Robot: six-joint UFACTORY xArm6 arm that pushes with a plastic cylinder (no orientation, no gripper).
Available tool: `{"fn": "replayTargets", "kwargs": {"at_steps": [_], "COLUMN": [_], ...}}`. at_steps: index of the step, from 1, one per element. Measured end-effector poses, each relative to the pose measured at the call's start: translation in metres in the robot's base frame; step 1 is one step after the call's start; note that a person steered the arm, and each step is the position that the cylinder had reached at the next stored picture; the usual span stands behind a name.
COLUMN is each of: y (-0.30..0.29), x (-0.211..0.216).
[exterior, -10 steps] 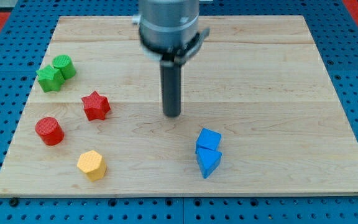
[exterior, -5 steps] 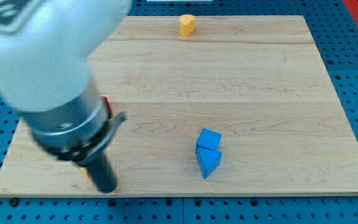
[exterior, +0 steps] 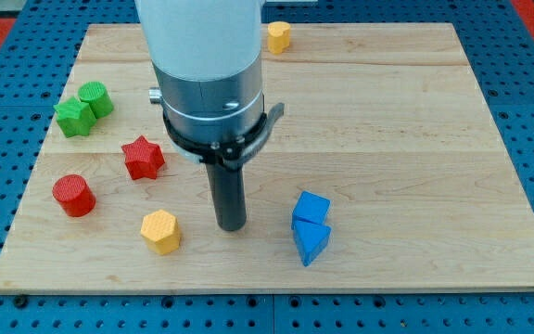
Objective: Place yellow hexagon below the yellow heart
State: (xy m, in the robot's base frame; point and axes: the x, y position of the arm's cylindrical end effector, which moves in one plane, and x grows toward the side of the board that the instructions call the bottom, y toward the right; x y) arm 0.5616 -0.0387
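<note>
While our arm hangs over the middle of the wooden surface [exterior: 387, 139], we take my tip [exterior: 232, 225] as the landmark for the single camera view. We carry no pincer at all, only the straight dark rod, so nothing is spread or pinched. My tip rests on the board, and the yellow hexagon [exterior: 160, 231] lies just to the view's left of it, near but apart, a touch lower in the view. The yellow heart [exterior: 278, 37] sits far toward the view's top from my tip, close to the board's top edge and slightly to the view's right. To the view's right of my tip lies the blue cube [exterior: 311, 208], with the blue triangular block [exterior: 311, 241] touching it on its lower side. Up and to the view's left of my tip sits the red star [exterior: 143, 157]; further left and lower is the red cylinder [exterior: 73, 195]. Well off to the upper left, the green star [exterior: 73, 117] and green cylinder [exterior: 95, 97] touch each other.
</note>
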Motion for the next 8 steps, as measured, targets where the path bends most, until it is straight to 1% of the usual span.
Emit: {"fn": "replayTargets", "kwargs": {"at_steps": [1,2,3,4,5,6,7,8], "y": [-0.025,-0.076,-0.078,-0.081,-0.119,-0.115,-0.090,-0.034], "x": [0.054,0.048,0.024,0.023,0.029,0.000,-0.032,-0.022]}}
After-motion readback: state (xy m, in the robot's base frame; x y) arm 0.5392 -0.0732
